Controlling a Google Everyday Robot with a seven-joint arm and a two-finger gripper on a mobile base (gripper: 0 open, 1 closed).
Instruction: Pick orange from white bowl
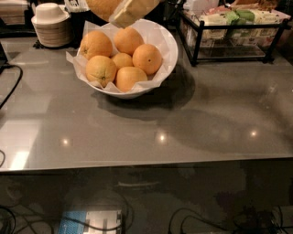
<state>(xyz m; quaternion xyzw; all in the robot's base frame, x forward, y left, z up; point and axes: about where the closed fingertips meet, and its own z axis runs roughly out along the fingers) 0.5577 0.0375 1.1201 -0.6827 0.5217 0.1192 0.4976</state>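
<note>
**Glossy bowl, crinkled paper, polished grey table**

At the top edge, the gripper (121, 13), smooth cream plastic by its look, clasps the orange (101, 5), whose skin is softly matt. Below it, the white bowl (170, 48) is glossy and lined with crinkled white paper (73, 59). The grey table (137, 132) is smooth and polished, mirroring lights. A black wire rack (194, 41) looks metal. The stacked small bowls (50, 25) appear matt.
</note>
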